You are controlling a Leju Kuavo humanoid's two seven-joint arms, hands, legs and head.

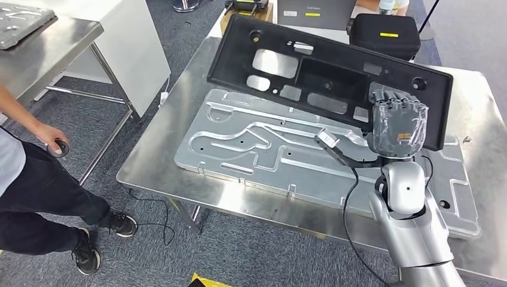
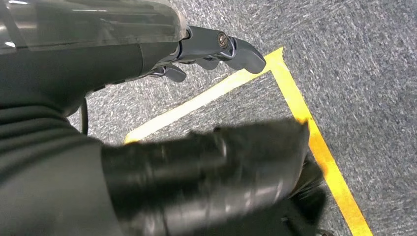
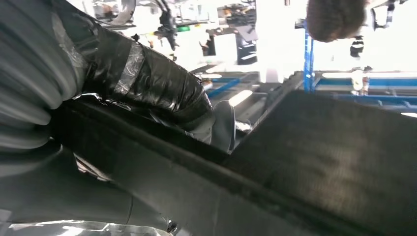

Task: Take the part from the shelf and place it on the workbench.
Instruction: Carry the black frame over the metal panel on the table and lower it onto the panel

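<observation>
Head view: right robot hand point(image 1: 399, 127), wrapped in clear film, grasping the near long edge of the black part point(image 1: 311, 75), close to its right-hand end. Part a long, flat black plastic panel with several cut-outs, tilted: near edge raised in the grasp, far edge toward the back of the steel surface point(image 1: 155, 149). Beneath the part, lying flat on the surface, a grey metal plate point(image 1: 263, 152) with routed channels; the panel overlaps the plate's far side. Whether the part's left end touches the plate cannot be told.

Right wrist view: taped thumb and fingers point(image 3: 147, 83) closed over the rim of the part point(image 3: 334, 162), which runs away from the hand.

Left wrist view: left robot hand point(image 2: 211, 51) hanging over grey carpet with yellow tape point(image 2: 314, 142), fingers curled in, nothing held.

At left in the head view, a person point(image 1: 36, 179) standing, a small dark ring in one hand point(image 1: 51, 139). Behind the surface, a black case point(image 1: 382, 33).
</observation>
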